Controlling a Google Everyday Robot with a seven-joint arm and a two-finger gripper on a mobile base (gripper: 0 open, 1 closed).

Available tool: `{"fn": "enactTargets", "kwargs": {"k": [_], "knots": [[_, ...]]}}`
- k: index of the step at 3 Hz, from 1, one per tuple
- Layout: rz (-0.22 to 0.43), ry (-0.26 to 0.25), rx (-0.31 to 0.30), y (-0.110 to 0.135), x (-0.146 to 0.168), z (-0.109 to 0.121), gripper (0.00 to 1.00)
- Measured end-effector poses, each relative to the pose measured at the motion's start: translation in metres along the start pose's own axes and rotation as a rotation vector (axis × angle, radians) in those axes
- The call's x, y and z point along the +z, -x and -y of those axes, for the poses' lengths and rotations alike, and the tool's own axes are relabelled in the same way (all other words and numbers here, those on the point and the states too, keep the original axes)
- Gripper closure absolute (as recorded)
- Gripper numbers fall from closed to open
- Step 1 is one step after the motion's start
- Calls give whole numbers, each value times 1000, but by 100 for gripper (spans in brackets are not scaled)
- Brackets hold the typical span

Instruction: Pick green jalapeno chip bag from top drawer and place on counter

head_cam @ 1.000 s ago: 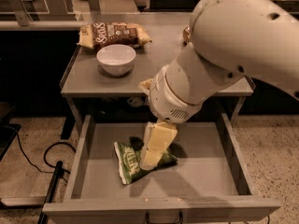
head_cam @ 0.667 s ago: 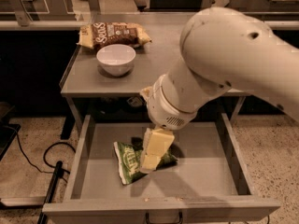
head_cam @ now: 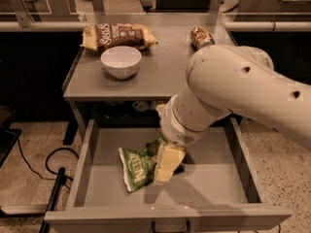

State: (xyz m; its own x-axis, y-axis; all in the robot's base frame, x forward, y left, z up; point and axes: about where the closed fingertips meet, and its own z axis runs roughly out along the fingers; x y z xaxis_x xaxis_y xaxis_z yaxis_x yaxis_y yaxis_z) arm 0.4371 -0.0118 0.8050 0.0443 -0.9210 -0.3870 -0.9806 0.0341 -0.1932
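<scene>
One big arm reaches past the counter's front edge into the top drawer. The green jalapeno chip bag lies mid-drawer, angled toward the front-left corner, with the gripper at its right end. Clamped or not, can't tell.

The counter carries a white bowl near its left front. Just behind the bowl lies a brown bag. Well right of the bowl lies a can. The jaws hang below, in the drawer.
</scene>
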Motion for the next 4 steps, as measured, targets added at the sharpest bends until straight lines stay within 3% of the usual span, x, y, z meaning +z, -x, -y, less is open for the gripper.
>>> {"fn": "enactTargets", "kwargs": {"k": [2,4], "knots": [[2,-25,55,-43,38,-10,0],[-8,-55,45,-72,78,20,0]]}}
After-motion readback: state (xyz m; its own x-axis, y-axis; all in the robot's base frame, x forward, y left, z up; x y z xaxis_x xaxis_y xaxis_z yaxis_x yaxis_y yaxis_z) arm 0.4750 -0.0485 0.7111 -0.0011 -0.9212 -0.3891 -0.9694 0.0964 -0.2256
